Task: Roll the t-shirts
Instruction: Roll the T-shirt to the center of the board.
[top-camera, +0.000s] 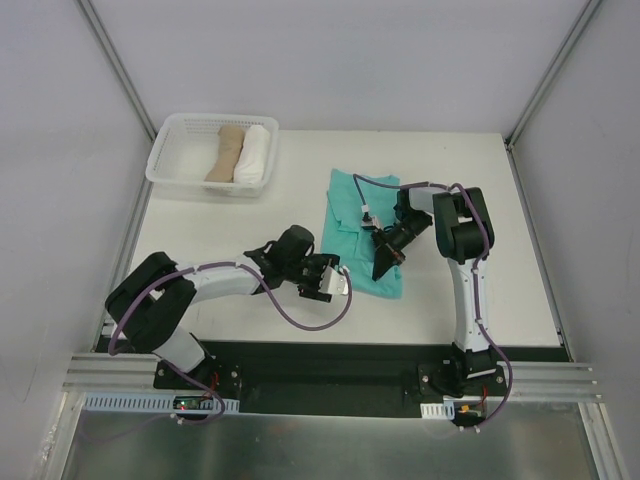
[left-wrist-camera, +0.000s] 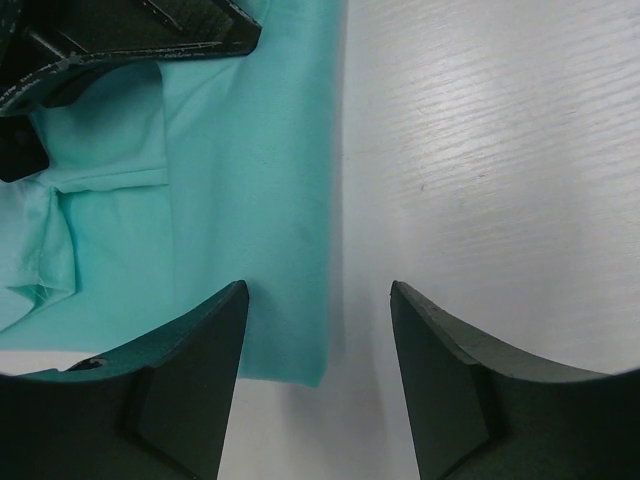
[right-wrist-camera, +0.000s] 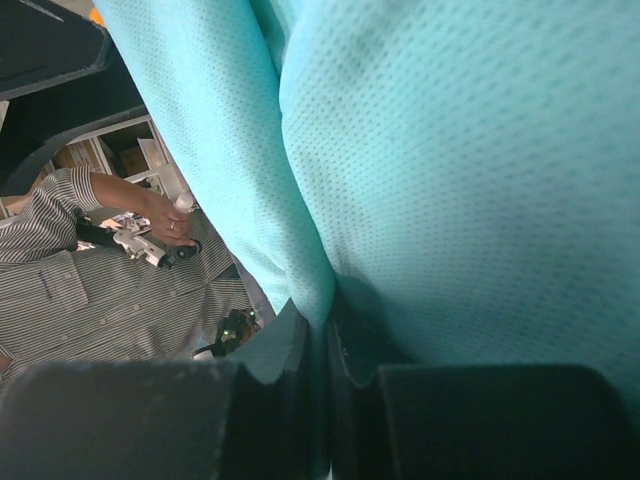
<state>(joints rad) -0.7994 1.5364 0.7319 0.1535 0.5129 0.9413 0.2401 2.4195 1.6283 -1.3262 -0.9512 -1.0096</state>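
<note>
Gathering the t-shirt (top-camera: 346, 222) for rolling, right gripper (right-wrist-camera: 328, 345) pinches a fold of cloth while left gripper (left-wrist-camera: 318, 300) hangs wide open, empty, over its edge, likely needing to close.

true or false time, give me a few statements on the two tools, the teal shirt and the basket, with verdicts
1. The right tool is shut on the teal t-shirt. True.
2. The left tool is shut on cloth. False: it is open, astride the shirt's edge, gripping nothing.
3. The basket holds a tan roll and a white roll. True.
4. The teal t-shirt lies in the basket. False: it lies on the table.
</note>
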